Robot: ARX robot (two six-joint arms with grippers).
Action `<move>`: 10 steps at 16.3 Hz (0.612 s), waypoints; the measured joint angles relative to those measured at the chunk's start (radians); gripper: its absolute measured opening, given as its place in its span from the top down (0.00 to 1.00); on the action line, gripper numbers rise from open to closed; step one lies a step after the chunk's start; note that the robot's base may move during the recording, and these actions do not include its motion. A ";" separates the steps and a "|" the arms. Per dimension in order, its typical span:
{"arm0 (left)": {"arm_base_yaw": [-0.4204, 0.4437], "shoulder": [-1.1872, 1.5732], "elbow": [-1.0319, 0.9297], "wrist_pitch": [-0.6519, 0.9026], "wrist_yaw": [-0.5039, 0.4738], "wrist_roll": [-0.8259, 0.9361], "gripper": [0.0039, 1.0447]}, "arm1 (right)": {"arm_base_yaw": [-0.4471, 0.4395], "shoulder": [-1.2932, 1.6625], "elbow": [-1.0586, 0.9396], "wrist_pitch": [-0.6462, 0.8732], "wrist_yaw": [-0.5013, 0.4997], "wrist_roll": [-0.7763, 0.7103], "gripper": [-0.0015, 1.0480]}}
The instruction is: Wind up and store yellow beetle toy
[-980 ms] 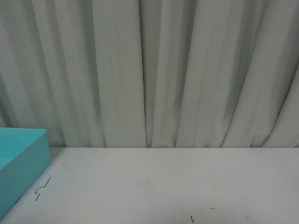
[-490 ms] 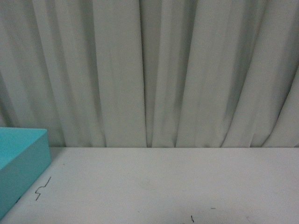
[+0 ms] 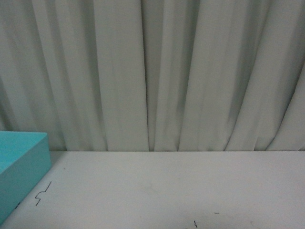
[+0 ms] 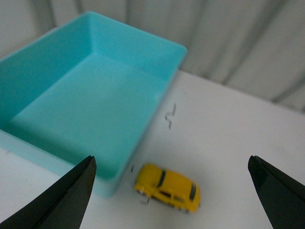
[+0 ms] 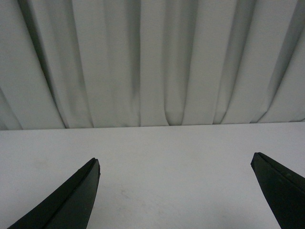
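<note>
The yellow beetle toy (image 4: 167, 188), glossy with dark windows, sits on its wheels on the white table right beside the corner of an empty turquoise box (image 4: 90, 95). My left gripper (image 4: 171, 164) hovers above the car, open wide, its two black fingertips (image 4: 76, 191) far apart on either side of it, touching nothing. My right gripper (image 5: 174, 164) is open too, over bare white table, with nothing between its fingers. In the front view neither gripper nor the toy shows; only the box's corner (image 3: 21, 167) appears at the left edge.
A white pleated curtain (image 3: 157, 71) hangs behind the table's far edge. Small dark squiggle marks (image 3: 43, 193) lie on the tabletop (image 3: 167, 186) near the box.
The front view has shifted very slightly; the box corner sits a touch lower and further left than before. Nothing else differs.
</note>
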 joint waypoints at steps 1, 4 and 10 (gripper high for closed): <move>0.018 0.082 0.032 0.074 -0.009 -0.036 0.06 | 0.000 0.000 0.000 -0.001 0.003 0.000 0.06; 0.061 0.455 0.151 0.361 0.040 -0.021 0.06 | -0.001 0.001 0.000 -0.001 0.002 0.000 0.06; 0.052 0.952 0.418 0.475 0.164 0.205 0.06 | -0.001 0.001 0.000 -0.001 0.002 0.000 0.06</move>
